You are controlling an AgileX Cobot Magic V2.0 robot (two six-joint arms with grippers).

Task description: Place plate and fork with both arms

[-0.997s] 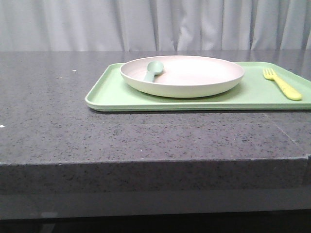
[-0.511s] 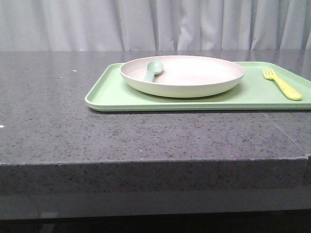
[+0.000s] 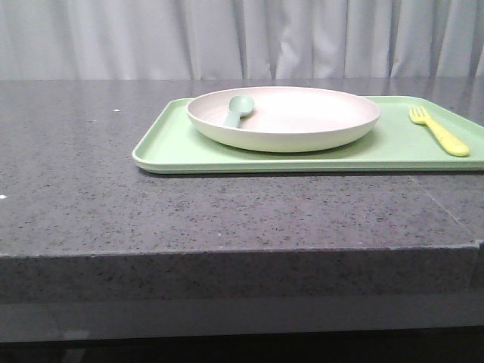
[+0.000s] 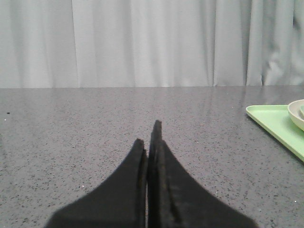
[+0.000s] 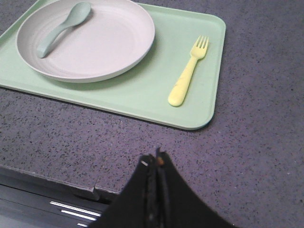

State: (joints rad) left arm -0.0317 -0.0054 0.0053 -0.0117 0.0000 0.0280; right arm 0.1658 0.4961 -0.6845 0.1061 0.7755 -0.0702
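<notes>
plate [image 5: 95, 52] + fork [image 5: 188, 75] on tray [image 5: 142, 95] | right pincer [image 5: 154, 161] closed

The front view sits low, near the table [image 3: 151, 219] edge, facing a curtain [image 3: 113, 38]. The left wrist view skims the table, catching only the tray [image 4: 275, 124] corner and a sliver of the plate. The right wrist view looks down steeply on the tray [image 5: 142, 90], shared with the front.
</notes>
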